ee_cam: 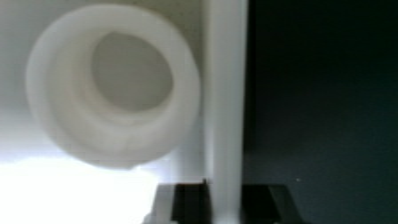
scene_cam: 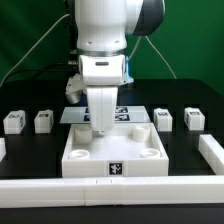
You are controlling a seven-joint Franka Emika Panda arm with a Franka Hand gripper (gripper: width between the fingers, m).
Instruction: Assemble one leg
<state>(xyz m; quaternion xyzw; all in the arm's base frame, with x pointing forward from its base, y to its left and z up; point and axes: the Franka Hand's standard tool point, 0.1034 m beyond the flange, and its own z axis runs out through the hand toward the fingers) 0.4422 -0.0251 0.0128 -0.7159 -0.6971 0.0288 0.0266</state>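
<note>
Two legs (scene_cam: 12, 121) (scene_cam: 42, 120) stand on the black table at the exterior view's left, and two more (scene_cam: 163, 119) (scene_cam: 194, 119) stand at its right. All are small white blocks with tags, and none is held. My gripper (scene_cam: 100, 126) is lowered onto the far edge of the large white tray-like part (scene_cam: 90, 160). In the wrist view my gripper (ee_cam: 226, 202) has its dark fingers (ee_cam: 185, 205) on both sides of the tray's thin wall (ee_cam: 226, 90). They are closed on it, beside a round corner socket (ee_cam: 116, 90).
The marker board (scene_cam: 128, 112) lies behind the tray, partly hidden by the arm. A long white rail (scene_cam: 110, 190) runs along the front, and another rail (scene_cam: 212, 152) is at the exterior view's right. A green backdrop and cables are behind.
</note>
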